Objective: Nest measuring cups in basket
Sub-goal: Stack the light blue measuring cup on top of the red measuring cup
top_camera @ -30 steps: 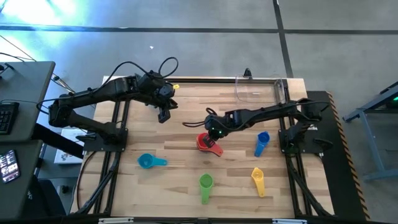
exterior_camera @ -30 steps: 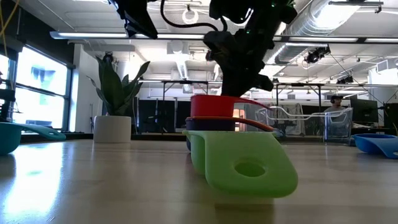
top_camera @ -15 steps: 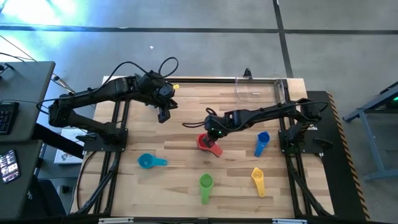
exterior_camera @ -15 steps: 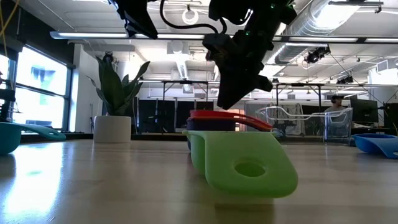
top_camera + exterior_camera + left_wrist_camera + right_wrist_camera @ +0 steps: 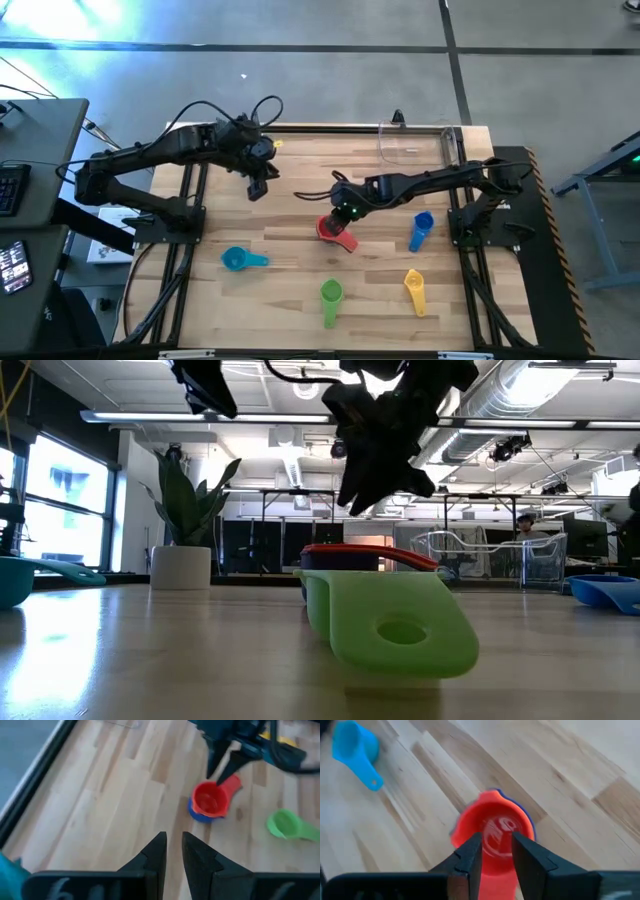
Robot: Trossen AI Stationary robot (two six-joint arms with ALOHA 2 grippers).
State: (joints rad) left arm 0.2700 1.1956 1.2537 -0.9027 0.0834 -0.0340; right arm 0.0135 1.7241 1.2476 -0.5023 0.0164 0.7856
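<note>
Wooden table (image 5: pixel 300 290) bears red cup (image 5: pixel 329 229) nested atop blue.

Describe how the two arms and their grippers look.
Both arms are dark, slim and jointed, with black cables looping off them. The left gripper and the right gripper each end in two black tapered fingers. Small green lights glow near the right gripper.

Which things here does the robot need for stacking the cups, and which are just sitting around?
For the job: red cup on a purple-blue one, teal cup, green cup, yellow cup, blue cup, clear basket, right gripper.

Just around: potted plant, keyboard, waiting left gripper.
</note>
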